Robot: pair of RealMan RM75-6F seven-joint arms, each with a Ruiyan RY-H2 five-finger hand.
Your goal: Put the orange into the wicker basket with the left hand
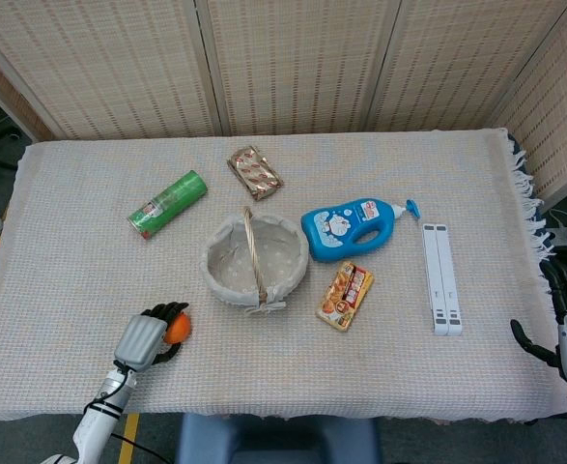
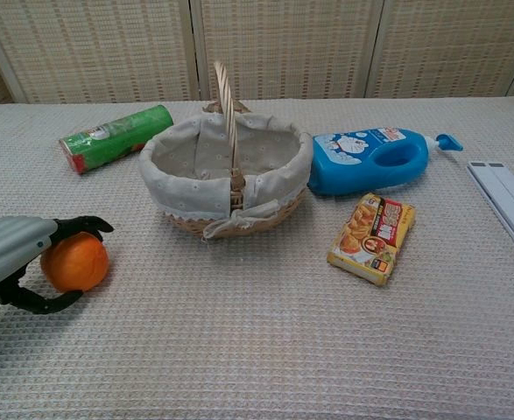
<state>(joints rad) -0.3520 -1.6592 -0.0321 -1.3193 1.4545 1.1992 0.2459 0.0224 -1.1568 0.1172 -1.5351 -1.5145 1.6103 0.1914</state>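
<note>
Orange low on the tablecloth — clasped in the left hand.

We see a matt, waffle-textured cloth on the table, a woven wicker basket lined with dotted fabric, a glossy blue plastic bottle, and a dimpled-skinned orange.

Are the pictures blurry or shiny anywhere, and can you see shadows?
Head view: sharp and evenly lit, no glare; the basket throws only a faint shadow. Chest view: also sharp; a soft shadow lies under the orange and left hand, and the blue bottle has a mild sheen. The hand is cut off by the left edge there.
</note>
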